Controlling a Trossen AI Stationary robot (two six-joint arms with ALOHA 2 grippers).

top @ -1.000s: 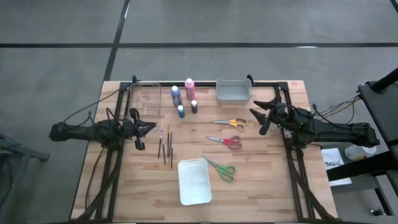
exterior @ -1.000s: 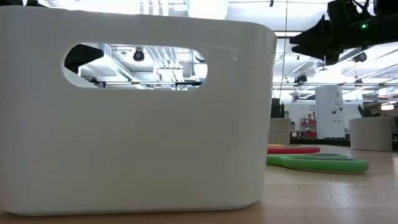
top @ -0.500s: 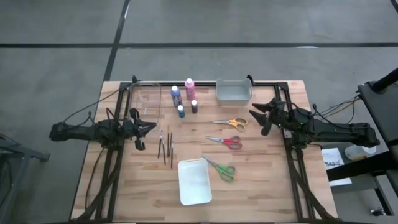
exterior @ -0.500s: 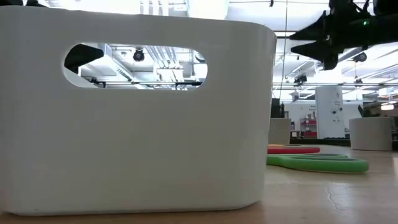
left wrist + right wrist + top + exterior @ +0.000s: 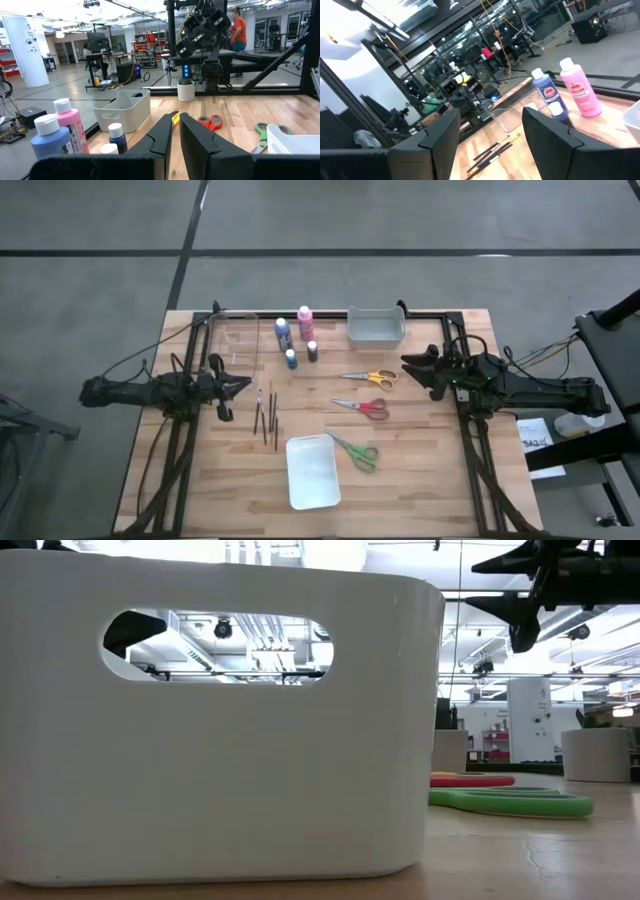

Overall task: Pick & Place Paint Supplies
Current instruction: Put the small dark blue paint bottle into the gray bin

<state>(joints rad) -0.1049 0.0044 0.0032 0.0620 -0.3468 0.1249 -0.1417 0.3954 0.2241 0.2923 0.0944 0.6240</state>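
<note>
Right gripper [image 5: 415, 367] hangs w/ fingers spread, nothing in them, rising a little and turning in the air; left gripper [image 5: 240, 385] nearly closed, empty, parked by the brushes [image 5: 267, 416].

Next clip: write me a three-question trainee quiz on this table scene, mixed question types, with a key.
1. True or false: the right pincer holds the orange scissors.
2. How many scissors lie on the table?
3. Which is nearest the white bin: A) green scissors B) pink bottle C) clear tray?

Key: 1 false, it hangs open and empty above the table. 2 three. 3 A.
</note>
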